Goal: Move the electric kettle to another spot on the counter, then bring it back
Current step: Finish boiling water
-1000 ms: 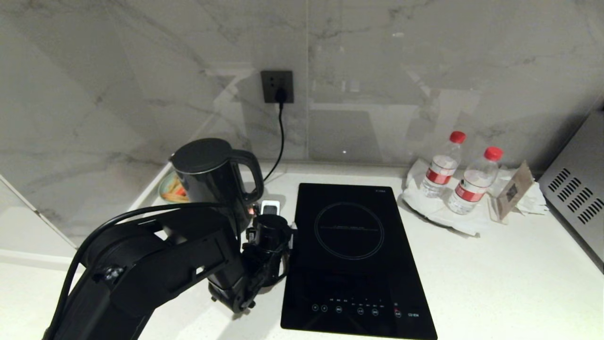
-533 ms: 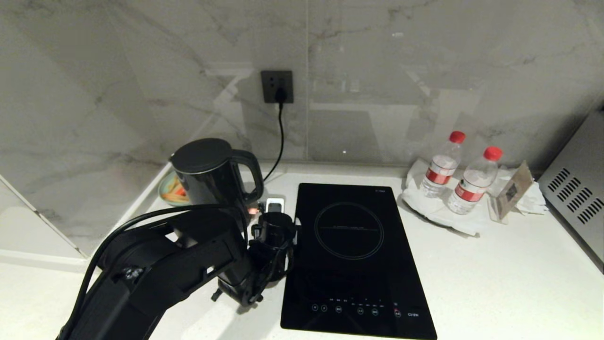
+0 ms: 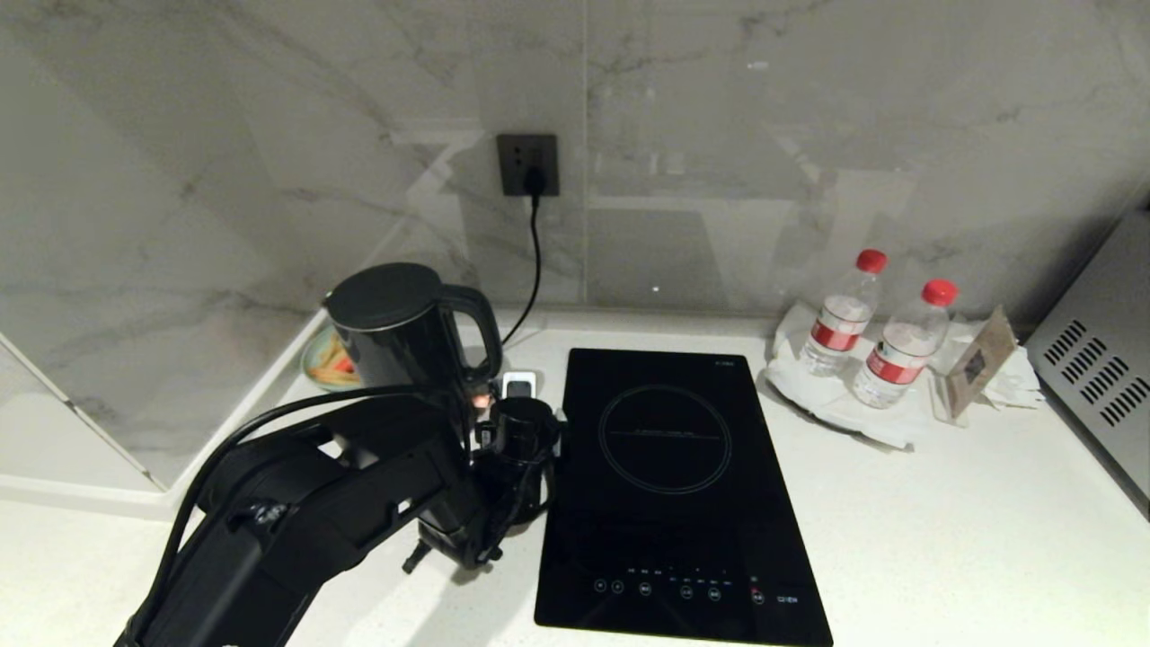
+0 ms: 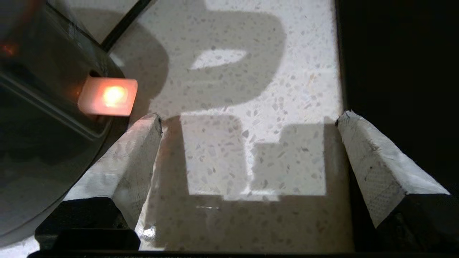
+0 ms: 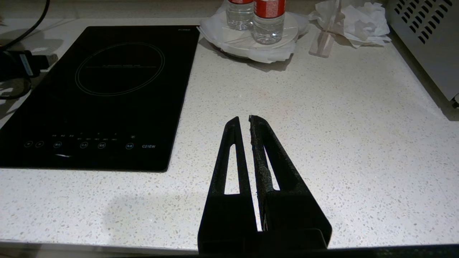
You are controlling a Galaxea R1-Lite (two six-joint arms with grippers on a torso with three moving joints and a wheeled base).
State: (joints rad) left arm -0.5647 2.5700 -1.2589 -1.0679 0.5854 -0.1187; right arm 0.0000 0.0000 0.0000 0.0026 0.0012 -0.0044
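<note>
Two red-capped water bottles point(image 3: 867, 337) on white paper point(image 3: 831, 395), back right. Wall socket point(image 3: 528, 164) with black cord point(image 3: 534, 261). Snack dish point(image 3: 325, 359), vented appliance point(image 3: 1101, 377).

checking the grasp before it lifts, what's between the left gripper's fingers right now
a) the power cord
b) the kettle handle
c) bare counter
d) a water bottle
c: in the left wrist view the open left gripper frames only speckled counter, with the electric kettle off beside one finger.
</note>
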